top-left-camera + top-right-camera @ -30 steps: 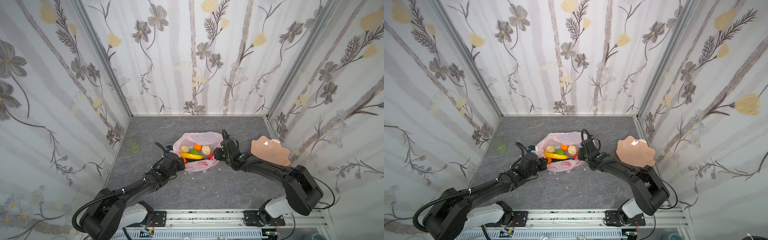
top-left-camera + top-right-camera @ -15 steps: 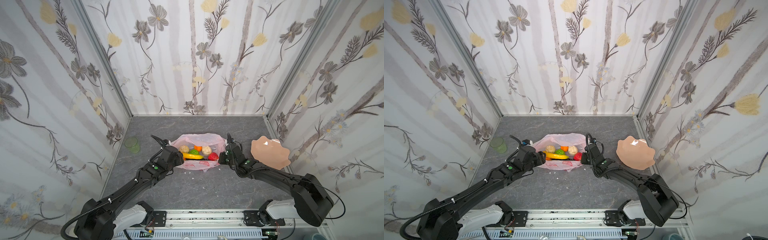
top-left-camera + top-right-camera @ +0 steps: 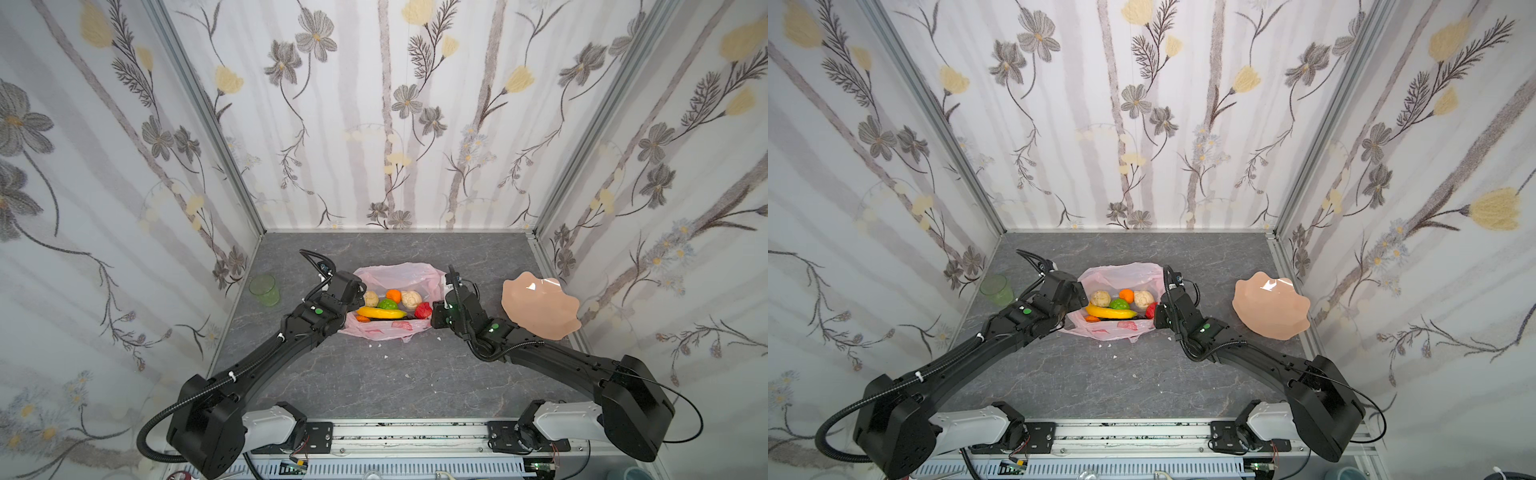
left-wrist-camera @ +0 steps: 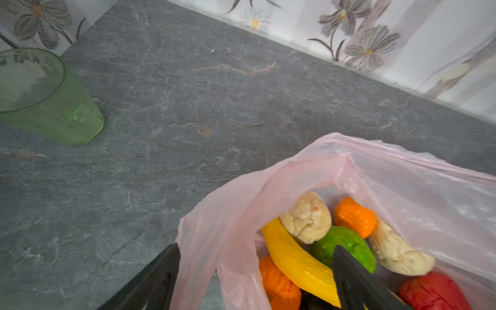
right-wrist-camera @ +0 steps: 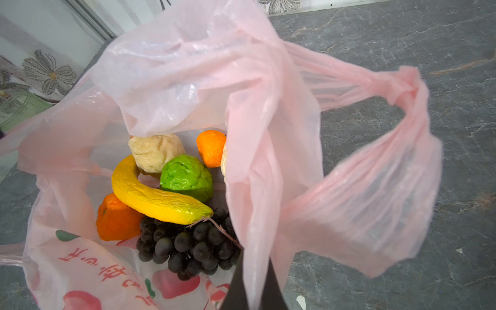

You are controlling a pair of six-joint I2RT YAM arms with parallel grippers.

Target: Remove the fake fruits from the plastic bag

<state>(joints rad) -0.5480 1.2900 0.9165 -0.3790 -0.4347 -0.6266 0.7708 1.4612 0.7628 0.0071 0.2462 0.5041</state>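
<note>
Nothing out yet: every small glossy toy fruit (image 5: 186,174) in view, from yellow banana (image 5: 155,198) to dark grape bunch (image 5: 188,247), sits inside the thin translucent pink plastic bag (image 5: 188,67), which lies on the grey marbled worktop (image 3: 374,374) between both end effectors. State: left end effector (image 4: 255,249) released, jaws astride the bag's rim; right end effector (image 5: 253,268) clenched on that rim. Red printed characters (image 5: 107,271) on the front left part of the bag, illegible to me; no brand seen.
</note>
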